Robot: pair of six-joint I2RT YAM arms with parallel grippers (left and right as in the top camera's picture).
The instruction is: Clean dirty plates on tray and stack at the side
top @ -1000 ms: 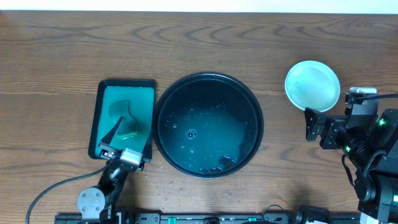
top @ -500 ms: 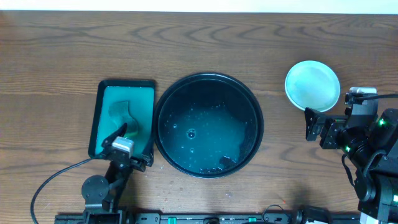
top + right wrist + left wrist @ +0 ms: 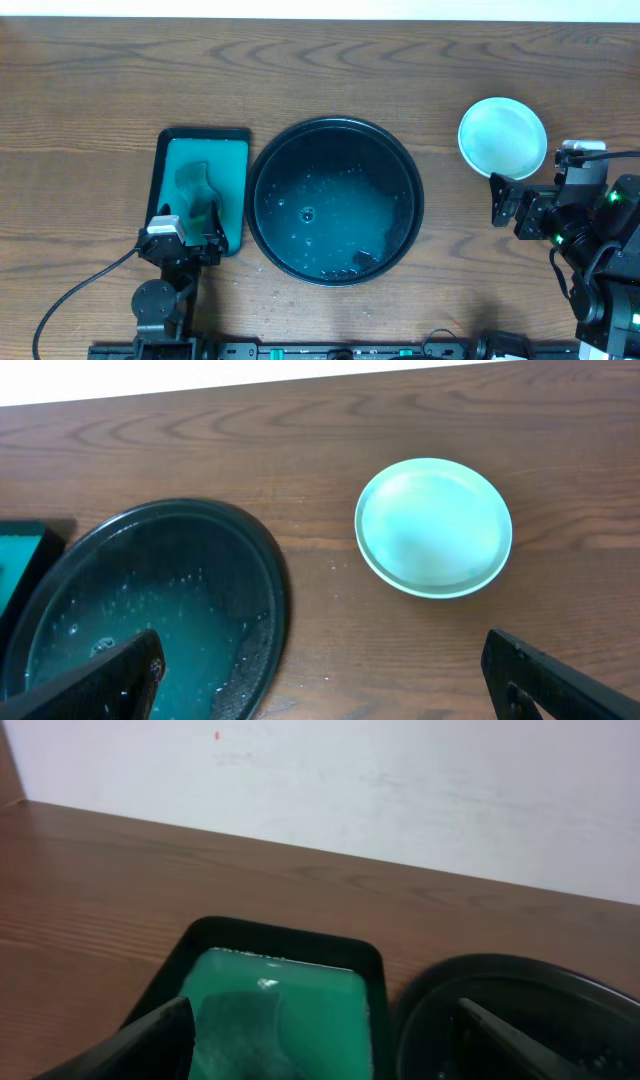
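Here, my left gripper (image 3: 190, 218) hangs spread over the green tray's (image 3: 200, 150) near end; my right gripper (image 3: 497, 201) gapes too. The black tray (image 3: 335, 123) lies at its nine o'clock, the plates (image 3: 502, 137), nested, at twelve.

Soft, even light falls from above, bright enough to show the grain of the table (image 3: 100, 80) across the overhead view, with no hard shadows. The plates (image 3: 502, 137) are the brightest thing there, close to washed out at the centre. The glossy tray (image 3: 335, 123) stays very dark, broken by small white glints and a dull teal sheen. A blown-out white strip runs along the top edge of the frame. In the left wrist view the left fingers (image 3: 150, 1040) in the lower corners are dark and blurred, the wall behind pale and flat. The right fingers (image 3: 110, 675) are equally soft in the right wrist view, while the wood there is sharp
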